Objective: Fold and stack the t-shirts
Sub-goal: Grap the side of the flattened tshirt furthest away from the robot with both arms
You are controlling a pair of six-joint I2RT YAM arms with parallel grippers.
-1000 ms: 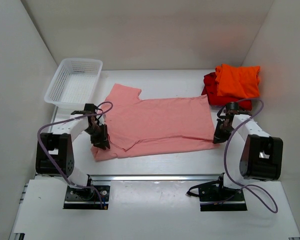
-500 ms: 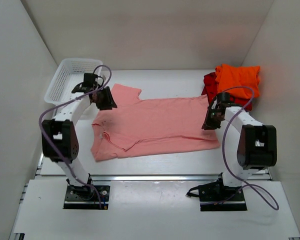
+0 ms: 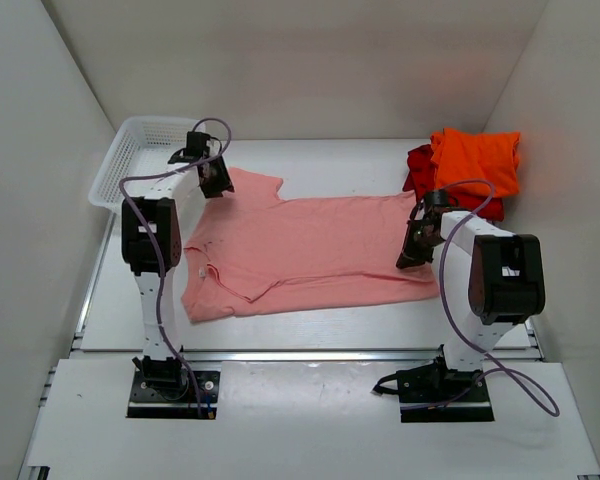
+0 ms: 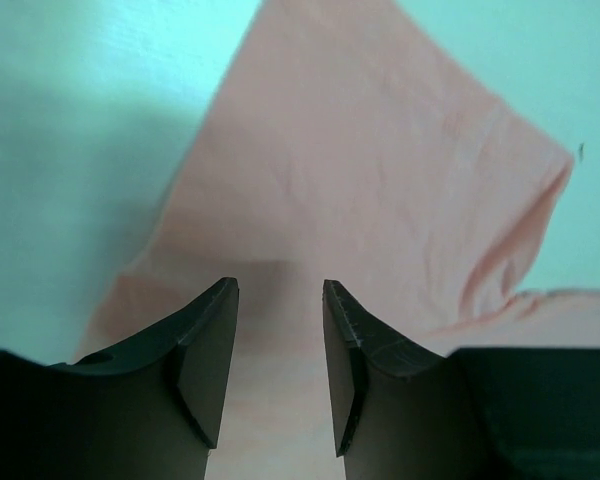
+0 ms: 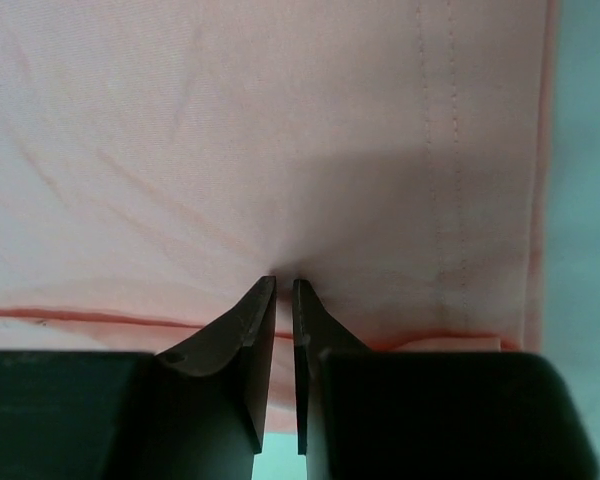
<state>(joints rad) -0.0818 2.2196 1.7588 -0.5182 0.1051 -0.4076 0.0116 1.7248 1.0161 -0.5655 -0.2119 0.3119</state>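
A salmon-pink t-shirt [image 3: 310,250] lies spread flat across the middle of the table. My left gripper [image 3: 216,182] is open over its far left sleeve; in the left wrist view the jaws [image 4: 280,285] straddle the pink cloth [image 4: 380,150]. My right gripper [image 3: 411,252] sits on the shirt's right hem. In the right wrist view it [image 5: 283,280] is pinched almost shut on the puckered pink cloth [image 5: 230,120]. A bright orange t-shirt [image 3: 477,160] lies folded on a red one [image 3: 418,178] at the far right.
A white mesh basket [image 3: 108,178] stands at the far left, just behind my left arm. White walls close in the table on the left, right and back. A metal rail runs along the near edge.
My left gripper has swung from the shirt's near left sleeve up to its far left sleeve. My right gripper has moved from the near right corner inward along the hem.
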